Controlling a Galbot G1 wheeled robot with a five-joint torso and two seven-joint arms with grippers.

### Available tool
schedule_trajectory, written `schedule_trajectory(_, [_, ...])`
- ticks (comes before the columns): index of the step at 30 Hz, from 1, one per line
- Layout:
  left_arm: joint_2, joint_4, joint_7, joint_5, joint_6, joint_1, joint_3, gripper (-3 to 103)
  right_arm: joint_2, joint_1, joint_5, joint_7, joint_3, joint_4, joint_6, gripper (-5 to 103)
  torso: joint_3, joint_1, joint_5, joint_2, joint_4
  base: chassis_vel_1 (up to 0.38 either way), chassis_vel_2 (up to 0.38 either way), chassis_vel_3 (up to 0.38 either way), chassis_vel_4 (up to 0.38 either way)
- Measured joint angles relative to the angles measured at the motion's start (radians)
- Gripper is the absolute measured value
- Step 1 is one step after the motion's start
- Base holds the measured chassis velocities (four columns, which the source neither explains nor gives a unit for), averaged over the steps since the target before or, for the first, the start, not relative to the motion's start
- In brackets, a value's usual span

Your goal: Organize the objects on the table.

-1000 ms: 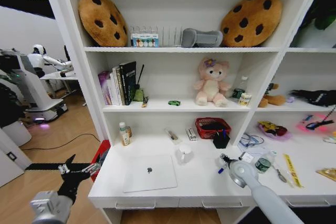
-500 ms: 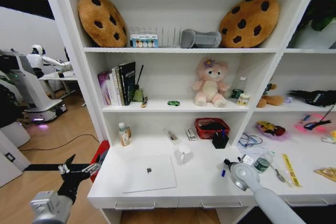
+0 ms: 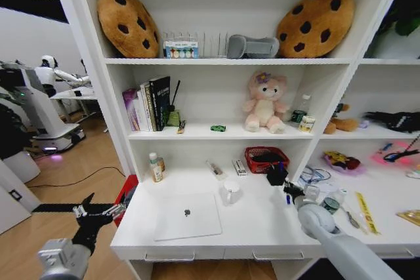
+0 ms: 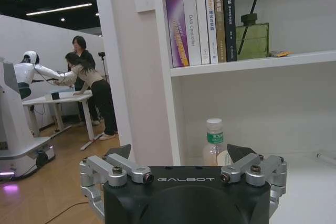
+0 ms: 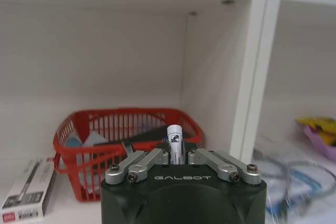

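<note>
My right gripper (image 3: 292, 191) hangs over the white table (image 3: 259, 224), just in front of a black pen holder (image 3: 276, 174), and is shut on a pen (image 3: 287, 199). In the right wrist view the pen (image 5: 175, 139) stands upright, white with a dark mark, between the right gripper's (image 5: 175, 157) fingers. A silver laptop (image 3: 187, 216) lies shut at the table's front left. A tiny green toy car (image 3: 218, 128) and a small jar with a green label (image 3: 306, 124) sit on the shelf above. My left gripper (image 3: 98, 213) hangs open off the table's left end, above the floor.
A red basket (image 3: 266, 159) stands behind the pen holder, with a small box (image 3: 239, 168) beside it. A white mug (image 3: 230, 193) sits mid-table and a bottle (image 3: 155, 167) at the back left. Cables, a second bottle (image 3: 331, 202) and loose items crowd the right side.
My right gripper has carried the pen away from the table's front edge, back and up towards the black pen holder. The left arm has not moved.
</note>
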Motion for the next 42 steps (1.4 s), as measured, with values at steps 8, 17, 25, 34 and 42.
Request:
schedule_trajectory(8, [0.0,0.0,0.0,0.0,0.0,0.0,0.0,100,0.0,0.138,-0.054,-0.205,-0.052,-0.159,0.202,12,0.0,0.0,-0.0002,0.0,0.0,0.0,0.0,0.0,0.0])
schedule_trajectory(17, [0.0,0.0,0.0,0.0,0.0,0.0,0.0,100,0.028,0.234,-0.169,-0.331,-0.088,-0.279,0.328,12,0.0,0.0,-0.0002,0.0,0.0001,0.0,0.0,0.0,0.0])
schedule_trajectory(25, [0.0,0.0,0.0,0.0,0.0,0.0,0.0,100,0.049,0.275,-0.169,-0.349,-0.105,-0.363,0.368,12,0.0,0.0,-0.0002,0.0,0.0,0.0,0.0,0.0,0.0])
schedule_trajectory(34, [0.0,0.0,0.0,0.0,0.0,0.0,0.0,100,0.08,0.368,-0.166,-0.351,-0.152,-0.508,0.456,12,0.0,0.0,-0.0002,0.0,0.0001,0.0,0.0,0.0,0.0])
schedule_trajectory(42, [0.0,0.0,0.0,0.0,0.0,0.0,0.0,100,0.09,0.389,-0.177,-0.351,-0.177,-0.544,0.481,12,0.0,0.0,-0.0002,0.0,0.0,0.0,0.0,0.0,0.0])
